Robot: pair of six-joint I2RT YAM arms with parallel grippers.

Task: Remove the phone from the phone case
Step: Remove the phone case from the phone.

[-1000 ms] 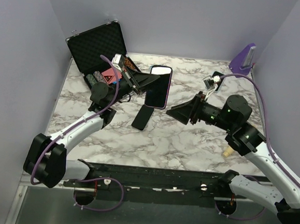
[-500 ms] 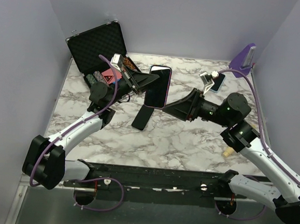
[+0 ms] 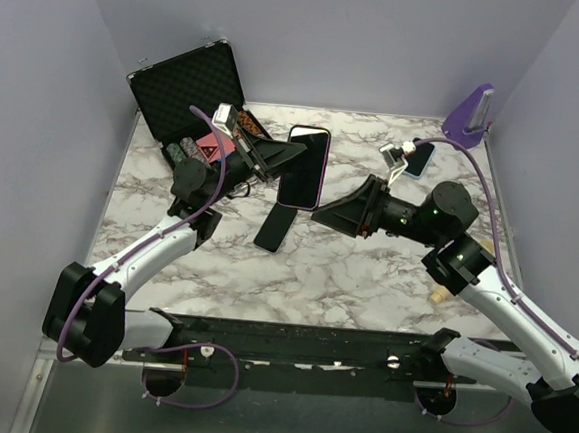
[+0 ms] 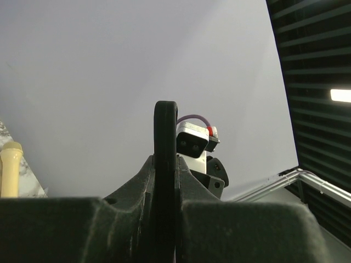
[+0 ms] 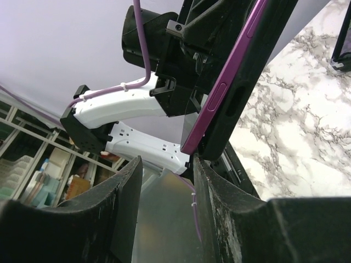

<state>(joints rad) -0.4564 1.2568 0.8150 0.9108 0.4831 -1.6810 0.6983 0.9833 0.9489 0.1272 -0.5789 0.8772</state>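
- The left gripper (image 3: pixel 274 159) pinches the phone (image 3: pixel 305 173), which sits in its phone case (image 5: pixel 219 97), and holds it above the marble table (image 3: pixel 365 273) at upper centre of the top view.
- The right gripper (image 3: pixel 319 212) is spread, its tips just below the phone's lower corner.
- Risk: if those jaws close over case and phone together, nothing separates. A hard tug could then twist the phone out of the left pinch and drop it.
- The right wrist view shows the purple rim and side buttons, at its upper right. The left wrist view shows the phone edge-on, mid-frame.
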